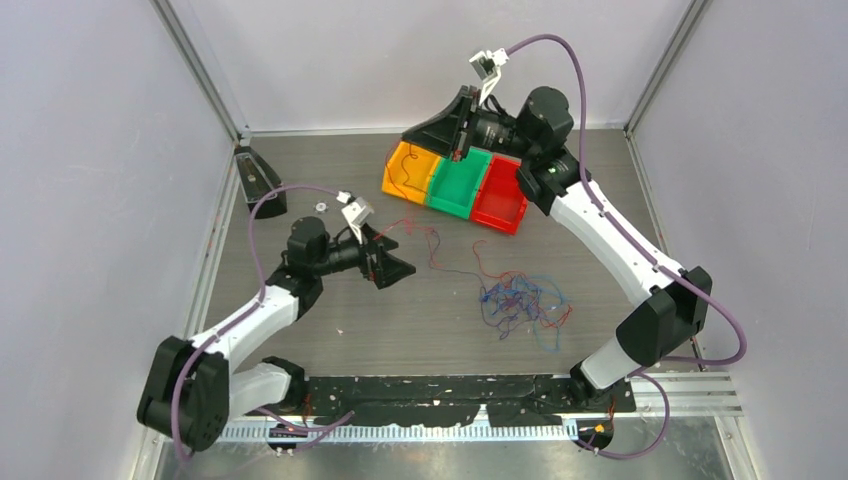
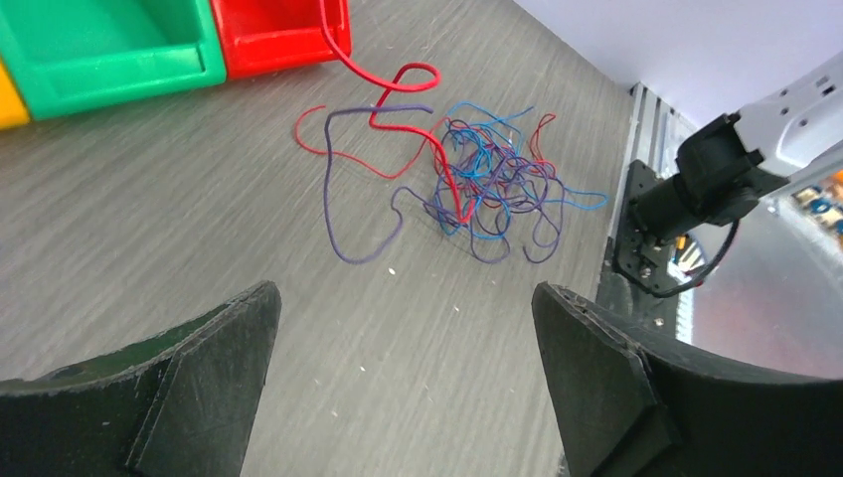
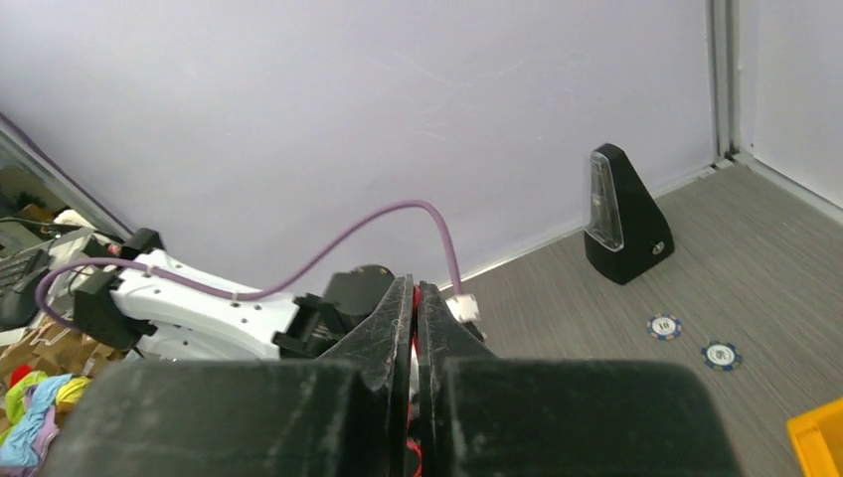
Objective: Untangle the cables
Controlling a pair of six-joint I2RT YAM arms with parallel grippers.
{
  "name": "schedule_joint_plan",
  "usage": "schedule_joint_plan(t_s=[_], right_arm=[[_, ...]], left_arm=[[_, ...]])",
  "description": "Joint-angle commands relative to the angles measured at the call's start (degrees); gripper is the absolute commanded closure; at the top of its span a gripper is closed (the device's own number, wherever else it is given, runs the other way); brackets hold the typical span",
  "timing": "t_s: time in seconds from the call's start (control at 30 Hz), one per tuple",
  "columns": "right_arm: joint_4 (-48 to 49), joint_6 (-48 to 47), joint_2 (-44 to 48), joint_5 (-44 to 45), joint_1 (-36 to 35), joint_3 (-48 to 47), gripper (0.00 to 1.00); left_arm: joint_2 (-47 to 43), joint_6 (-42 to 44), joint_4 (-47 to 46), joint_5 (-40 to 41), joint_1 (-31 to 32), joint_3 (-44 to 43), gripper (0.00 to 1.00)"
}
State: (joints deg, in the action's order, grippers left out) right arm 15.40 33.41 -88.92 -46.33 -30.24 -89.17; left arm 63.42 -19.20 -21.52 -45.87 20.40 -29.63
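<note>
The cables (image 1: 520, 300) lie in a loose tangle of red, blue and dark purple strands on the tabletop (image 1: 330, 320), right of centre in the top view and in the upper middle of the left wrist view. One purple strand loops out to the left of the heap. A red cable (image 2: 340, 47) rises from the tangle toward the top edge of the left wrist view, passing in front of the red bin (image 1: 500, 200).

The left hand (image 2: 406, 298) is spread wide with nothing between its fingers and hangs above bare tabletop, well apart from the tangle. The right hand (image 3: 415, 298) is closed tight, with a sliver of red showing between its fingers: it grips the red cable. In the top view it sits at the upper centre, over the green bin (image 1: 458, 185), which stands between the yellow bin (image 1: 408, 172) and the red one.
</note>
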Motion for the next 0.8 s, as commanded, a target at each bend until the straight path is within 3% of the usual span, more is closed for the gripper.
schedule_joint_plan(t_s=[0.0,0.33,0.57,0.6,0.67,0.73,0.77], right_arm=[[6.8,5.8,3.0,-3.2,-0.1,-4.3,0.95],[15.7,15.6,3.0,-4.2,1.7,-5.4,0.95],[18.8,18.6,2.8,-4.4,2.0,-4.7,0.95],[19.1,19.0,2.7,-4.4,2.1,-4.8,0.95],[19.8,19.7,2.6,-4.6,2.6,-5.2,0.95],[20.8,20.7,2.7,-4.8,4.0,-5.4,0.95],[21.0,21.0,3.0,-4.9,5.6,-5.6,0.95]], left_arm=[[4.9,7.0,-10.6,2.1,2.7,-1.0,0.00],[18.8,7.6,-13.1,6.6,8.6,-9.2,0.00],[27.7,5.2,-15.4,3.3,12.8,-18.3,0.14],[29.2,4.1,-15.7,3.1,13.4,-19.2,0.19],[32.4,0.7,-17.6,3.1,13.9,-20.6,0.38],[34.5,-2.4,-19.0,3.2,13.2,-20.6,0.73],[34.5,-3.0,-19.3,2.7,12.9,-20.1,0.96]])
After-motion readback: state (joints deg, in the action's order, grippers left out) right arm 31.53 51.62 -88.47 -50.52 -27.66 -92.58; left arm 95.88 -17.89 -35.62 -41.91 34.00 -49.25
